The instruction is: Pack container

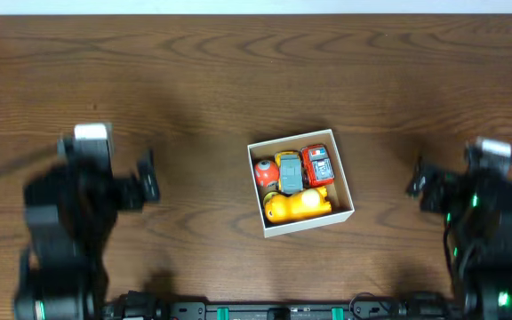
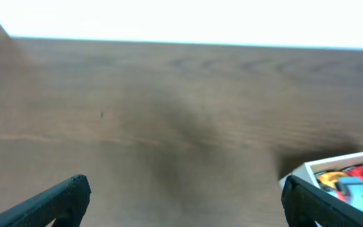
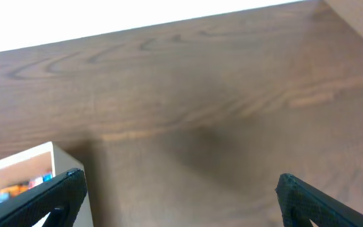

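Observation:
The container [image 1: 309, 221], a small square box with white walls, sits mid-table and holds several toys: a red-orange round one [image 1: 265, 172], a grey and yellow one [image 1: 289, 171], a red one [image 1: 316, 164] and a yellow one [image 1: 296, 204]. My left gripper [image 1: 151, 176] hovers open well to its left, nothing between its fingers. My right gripper [image 1: 414, 178] stands open to the right, also apart from the box. In the left wrist view the container [image 2: 336, 165] shows at the lower right beside my open left gripper [image 2: 184, 195]. In the right wrist view the container [image 3: 17, 167] peeks in lower left of my open right gripper [image 3: 181, 192].
The brown wooden table [image 1: 256, 80] spreads all round the box. Its far edge [image 2: 188, 43] runs across the top of both wrist views. Both arm bases stand at the near corners.

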